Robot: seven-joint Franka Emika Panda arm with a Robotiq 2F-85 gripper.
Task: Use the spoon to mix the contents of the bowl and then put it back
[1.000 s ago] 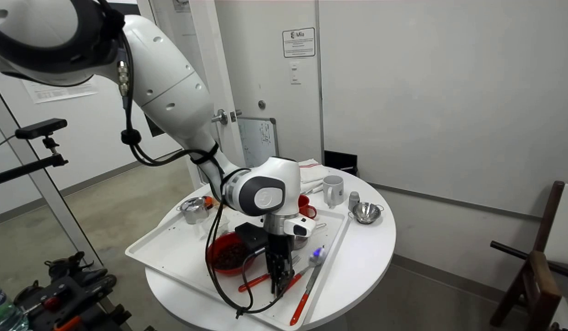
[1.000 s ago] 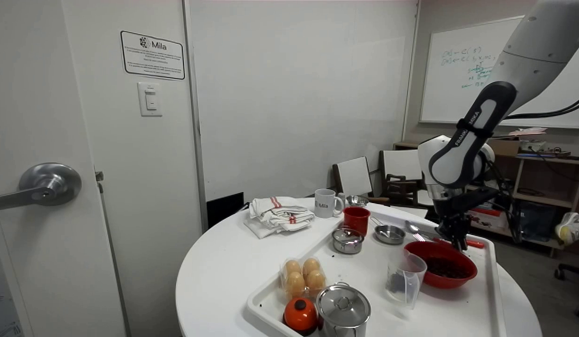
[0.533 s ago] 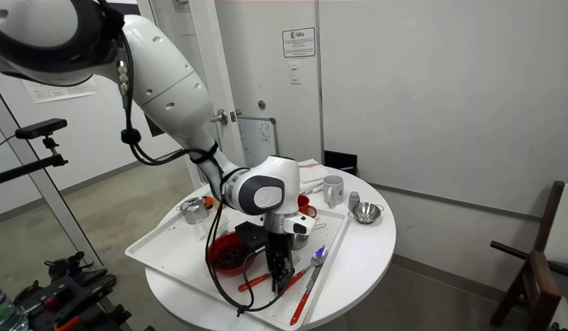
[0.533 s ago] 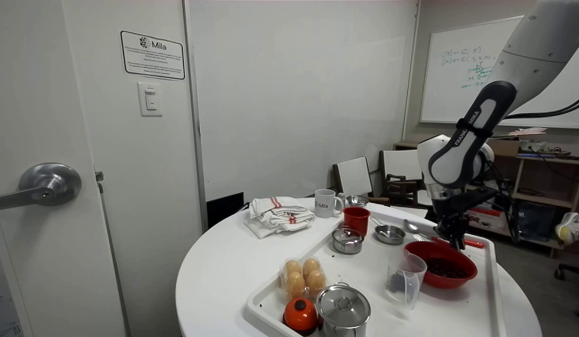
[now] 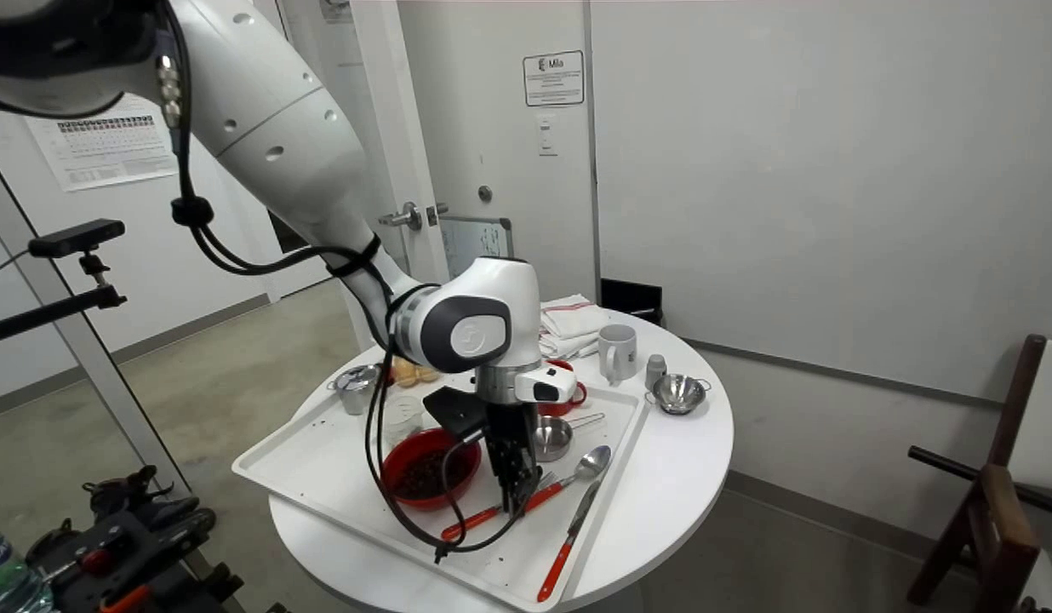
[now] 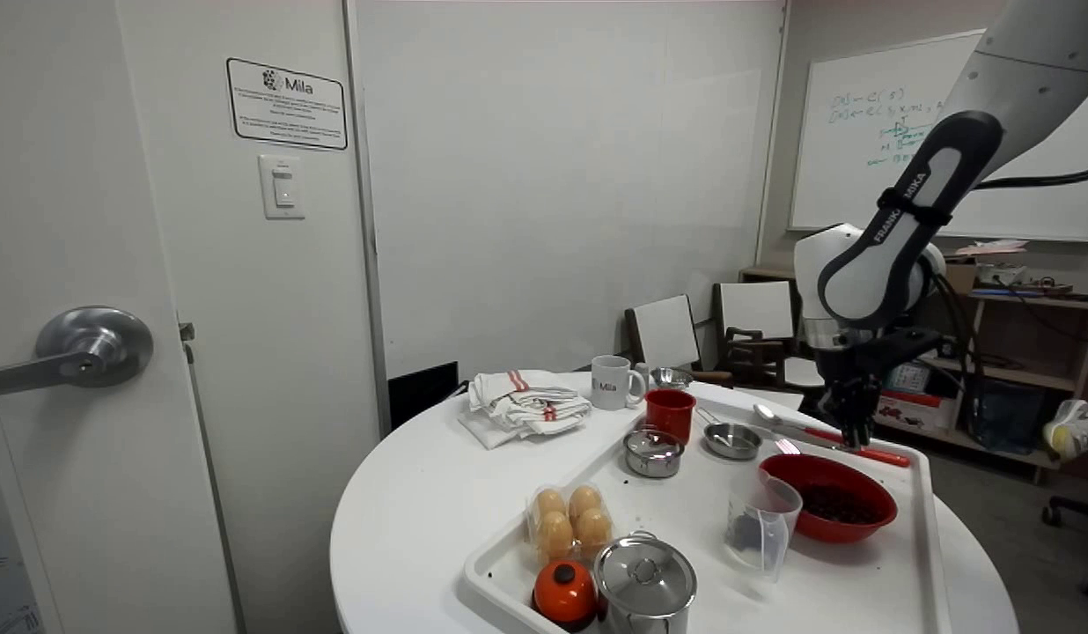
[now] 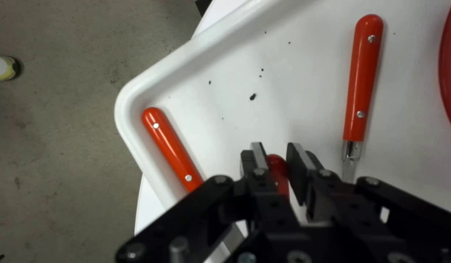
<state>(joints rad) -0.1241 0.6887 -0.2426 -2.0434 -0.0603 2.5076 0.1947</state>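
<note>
spoon (image 5: 592, 461), red handle and silver head, is in the gripper (image 7: 276, 149); jaws pinch the handle near its end, one on each side in the wrist view; spoon is over the tray (image 5: 322, 477), can't tell if its head touches it; bowl (image 6: 817, 471) sits on the tray, near the spoon but apart, dark contents (image 6: 833, 504) inside; red-handled fork (image 7: 363, 76) lies between bowl and spoon; red-handled knife (image 7: 170, 148) on the spoon's other side, by the tray edge; clear measuring cup (image 6: 777, 504) just beside the bowl; small pan (image 6: 732, 443) also on the tray; tall lidded pot (image 6: 646, 577) and eggs (image 6: 555, 533) well apart from the gripper; folded towels (image 6: 522, 405) and white mug (image 6: 610, 387) on the table (image 6: 412, 519), outside the tray
</note>
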